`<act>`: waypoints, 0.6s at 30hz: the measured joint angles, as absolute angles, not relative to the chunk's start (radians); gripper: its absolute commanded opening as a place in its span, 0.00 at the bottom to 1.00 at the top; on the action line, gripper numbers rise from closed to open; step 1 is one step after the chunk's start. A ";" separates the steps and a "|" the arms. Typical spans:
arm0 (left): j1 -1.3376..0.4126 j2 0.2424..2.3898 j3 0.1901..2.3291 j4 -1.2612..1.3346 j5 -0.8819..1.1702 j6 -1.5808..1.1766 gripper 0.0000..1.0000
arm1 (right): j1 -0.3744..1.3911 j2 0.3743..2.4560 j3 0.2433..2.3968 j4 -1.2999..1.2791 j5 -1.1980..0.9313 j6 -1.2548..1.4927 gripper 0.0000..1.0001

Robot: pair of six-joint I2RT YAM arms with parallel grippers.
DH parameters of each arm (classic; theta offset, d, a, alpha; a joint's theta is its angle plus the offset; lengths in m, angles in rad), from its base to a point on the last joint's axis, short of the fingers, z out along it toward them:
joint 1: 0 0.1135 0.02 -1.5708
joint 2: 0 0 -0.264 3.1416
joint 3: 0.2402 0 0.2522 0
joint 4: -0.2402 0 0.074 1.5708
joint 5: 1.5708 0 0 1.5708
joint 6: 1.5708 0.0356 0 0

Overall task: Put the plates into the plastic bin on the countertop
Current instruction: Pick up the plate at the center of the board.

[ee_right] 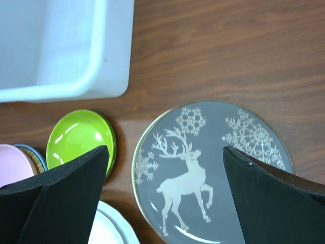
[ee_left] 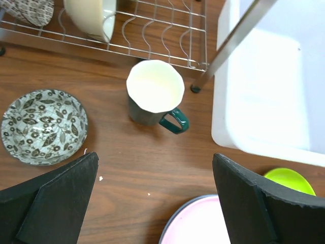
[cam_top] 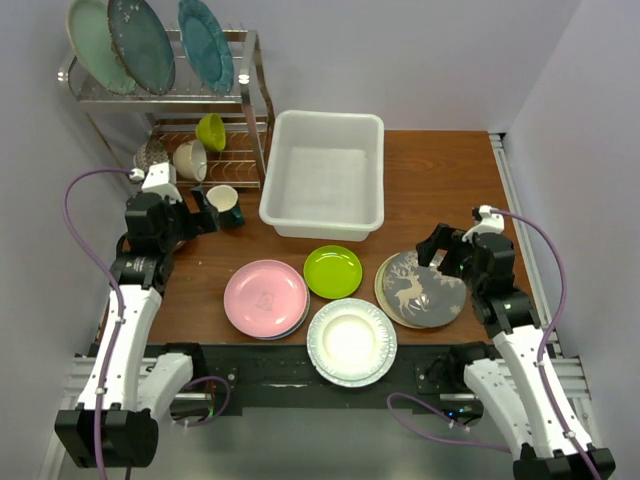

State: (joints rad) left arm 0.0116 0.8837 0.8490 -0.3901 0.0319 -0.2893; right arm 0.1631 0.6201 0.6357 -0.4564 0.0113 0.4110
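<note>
Reddish wood countertop point(cam_top: 440, 180) carried the white plastic bin point(cam_top: 322, 222) at the far middle. Nearer lay the pink plate point(cam_top: 264, 297), lime green plate point(cam_top: 332, 271), white fluted plate point(cam_top: 351, 342) and grey deer plate point(cam_top: 425, 290). Rims peeking from under the pink and grey ones probably belonged to further plates, mostly hidden. The left gripper point(ee_left: 155, 157) and right gripper point(ee_right: 165, 152) both hovered with fingers spread apart, holding nothing.

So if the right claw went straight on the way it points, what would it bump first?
Probably the grey deer plate. The right gripper is open and points at a slant towards it, though how far off it is is hard to tell.
</note>
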 measured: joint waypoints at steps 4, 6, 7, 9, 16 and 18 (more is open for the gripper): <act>0.012 0.915 0.883 -0.434 0.075 -0.287 1.00 | 0.163 0.614 0.641 -0.510 0.006 0.421 0.99; 0.012 0.938 0.892 -0.452 0.109 -0.284 1.00 | 0.163 0.619 0.645 -0.525 0.003 0.427 0.99; 0.012 0.943 0.892 -0.459 0.128 -0.284 1.00 | 0.163 0.627 0.648 -0.533 -0.004 0.427 0.99; 0.012 0.944 0.892 -0.472 0.172 -0.278 1.00 | 0.163 0.657 0.662 -0.549 -0.026 0.431 0.99; 0.012 0.929 0.894 -0.482 0.345 -0.260 1.00 | 0.163 0.727 0.675 -0.585 -0.115 0.434 0.99; 0.012 0.933 0.902 -0.504 0.373 -0.255 1.00 | 0.163 0.720 0.675 -0.591 -0.139 0.434 0.99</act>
State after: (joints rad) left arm 0.0116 0.9329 0.9024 -0.5037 0.3733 -0.2554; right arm 0.1631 0.7200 0.6746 -0.5911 -0.1394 0.4335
